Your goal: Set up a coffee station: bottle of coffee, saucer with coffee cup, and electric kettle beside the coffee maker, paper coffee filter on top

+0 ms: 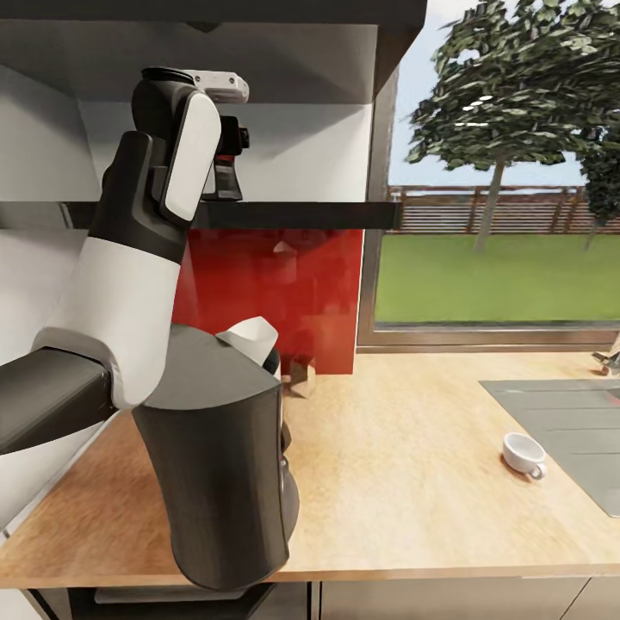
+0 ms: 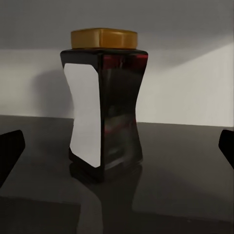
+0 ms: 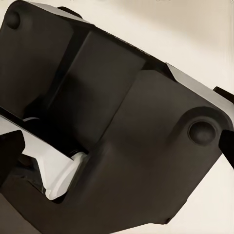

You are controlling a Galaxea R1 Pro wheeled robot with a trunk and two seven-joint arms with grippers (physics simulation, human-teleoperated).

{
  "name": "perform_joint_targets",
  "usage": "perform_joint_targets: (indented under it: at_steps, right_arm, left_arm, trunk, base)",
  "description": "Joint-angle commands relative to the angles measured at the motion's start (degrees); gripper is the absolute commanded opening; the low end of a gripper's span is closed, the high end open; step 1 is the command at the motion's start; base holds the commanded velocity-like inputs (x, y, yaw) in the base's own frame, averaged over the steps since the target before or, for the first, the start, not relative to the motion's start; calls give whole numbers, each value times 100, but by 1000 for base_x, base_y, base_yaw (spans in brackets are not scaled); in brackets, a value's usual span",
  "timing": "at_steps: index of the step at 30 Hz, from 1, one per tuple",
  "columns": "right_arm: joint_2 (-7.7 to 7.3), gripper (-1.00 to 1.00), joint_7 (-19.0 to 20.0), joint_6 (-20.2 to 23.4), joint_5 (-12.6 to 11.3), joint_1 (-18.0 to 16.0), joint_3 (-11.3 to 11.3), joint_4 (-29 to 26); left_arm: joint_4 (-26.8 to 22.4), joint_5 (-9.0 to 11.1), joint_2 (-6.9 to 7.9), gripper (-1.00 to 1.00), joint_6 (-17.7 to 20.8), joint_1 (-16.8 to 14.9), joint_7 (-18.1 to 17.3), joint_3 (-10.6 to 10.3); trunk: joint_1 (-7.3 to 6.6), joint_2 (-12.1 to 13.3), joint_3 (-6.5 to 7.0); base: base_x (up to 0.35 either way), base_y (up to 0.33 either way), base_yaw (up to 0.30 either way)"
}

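the bottle of coffee [image 2: 104, 105] stands upright on the dark kitchen shelf [image 1: 293, 214], yellow lid on top, white label on one face. your left gripper [image 2: 117, 146] faces it with its fingertips [image 2: 9, 151] spread wide to either side, not touching the bottle. in the head view your left arm [image 1: 129, 284] reaches up to that shelf. below, on the wooden countertop [image 1: 413, 465], the dark coffee maker [image 1: 215, 465] stands at the near left with a white paper coffee filter [image 1: 251, 336] at its top. the white coffee cup [image 1: 523, 454] stands upright, well to the right, beside the sink [image 1: 568, 430]. your right wrist camera looks closely at the coffee maker; you cannot tell that claw's state.
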Motion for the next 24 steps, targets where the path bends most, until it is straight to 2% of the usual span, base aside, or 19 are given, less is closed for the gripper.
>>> perform_joint_targets:
  at_steps: [1,8,24]
  right_arm:
    - [1,100,24,-28,-47,-6,48,10]
    - [1,100,21,-29,-47,-4,48,10]
    - [1,100,18,-29,-47,-2,48,10]
  left_arm:
    - [-1,60,2,100,10,-7,58,-9]
    - [0,60,2,100,12,-7,58,-9]
    - [40,52,16,100,15,-7,58,-3]
  trunk:
    - [2,-7,-9]
    - [2,-7,-9]
    - [2,-7,-9]
  base:
    - [126,0,0]
    - [167,0,0]
    - [64,0,0]
